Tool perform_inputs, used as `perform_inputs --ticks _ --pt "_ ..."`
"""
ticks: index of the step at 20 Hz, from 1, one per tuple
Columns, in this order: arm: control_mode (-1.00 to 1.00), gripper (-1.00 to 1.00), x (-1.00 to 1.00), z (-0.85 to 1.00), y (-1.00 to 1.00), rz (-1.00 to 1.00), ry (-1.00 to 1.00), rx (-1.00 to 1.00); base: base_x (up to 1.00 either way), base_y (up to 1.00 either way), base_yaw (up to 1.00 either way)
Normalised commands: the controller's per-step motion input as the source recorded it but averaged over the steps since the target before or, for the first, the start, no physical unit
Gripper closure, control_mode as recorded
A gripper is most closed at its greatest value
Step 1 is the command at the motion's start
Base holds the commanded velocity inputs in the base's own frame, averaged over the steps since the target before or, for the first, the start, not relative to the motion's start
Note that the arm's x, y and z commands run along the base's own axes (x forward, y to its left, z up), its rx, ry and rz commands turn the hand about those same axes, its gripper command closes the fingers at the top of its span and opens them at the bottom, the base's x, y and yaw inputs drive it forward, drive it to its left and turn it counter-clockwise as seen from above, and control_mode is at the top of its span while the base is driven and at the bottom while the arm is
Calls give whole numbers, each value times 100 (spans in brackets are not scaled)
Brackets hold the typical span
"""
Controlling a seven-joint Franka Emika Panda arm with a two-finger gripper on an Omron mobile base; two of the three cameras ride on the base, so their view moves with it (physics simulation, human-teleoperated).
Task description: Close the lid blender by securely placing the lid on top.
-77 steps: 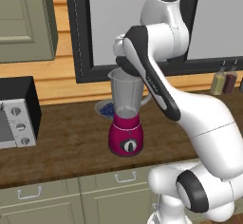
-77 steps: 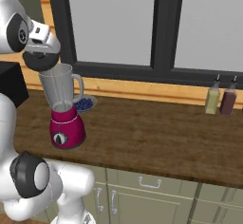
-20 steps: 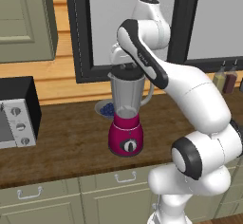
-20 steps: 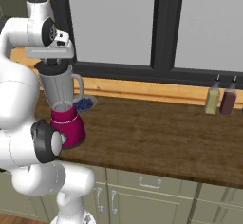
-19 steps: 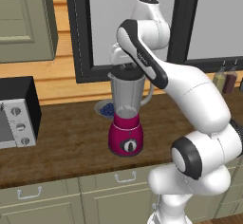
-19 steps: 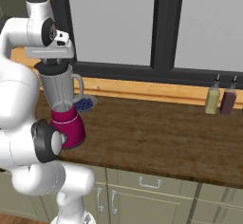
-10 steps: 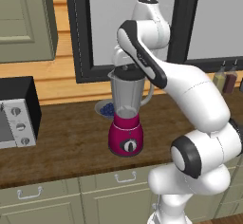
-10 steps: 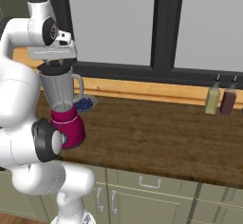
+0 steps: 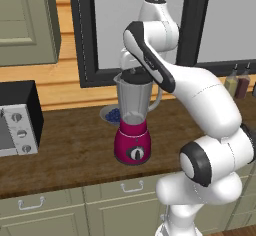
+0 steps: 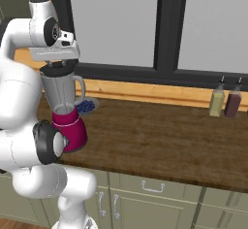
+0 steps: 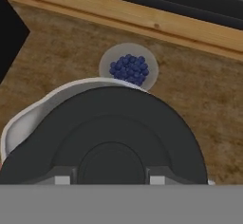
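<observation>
The blender (image 9: 133, 121) stands on the wooden counter: a clear greyish jar with a side handle on a magenta base with a black dial. In the right base view the blender (image 10: 64, 106) is at the left. The black round lid (image 11: 109, 133) lies over the jar's mouth, and the jar's pale rim (image 11: 28, 118) peeks out on its left side. My gripper (image 11: 110, 178) comes straight down from above and is shut on the lid's raised centre. Both base views show the gripper (image 9: 133, 69) (image 10: 57, 60) right on top of the jar, with the lid (image 10: 59, 69) under it.
A bowl of blue berries (image 9: 112, 114) (image 11: 129, 69) sits just behind the blender. A silver toaster oven (image 9: 15, 120) stands at the counter's left end. Two bottles (image 10: 216, 102) stand by the window sill at the right. The dark window frame (image 9: 85, 35) rises behind the jar.
Since the oldest frames the arm has swung its elbow out and brought the lid down onto the jar's mouth. Over the last second hardly anything has moved.
</observation>
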Motion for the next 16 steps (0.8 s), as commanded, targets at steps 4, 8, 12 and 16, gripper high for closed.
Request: perform_inputs --ticks 4,8,12,16 --pt "-100 100 17 0 17 0 0 -4 0 0 0" --pt "-100 100 15 0 23 0 0 -5 0 0 0" --pt "-100 100 11 -1 25 0 0 -5 0 0 0" --pt "-100 100 2 -1 23 0 0 -4 0 0 0"
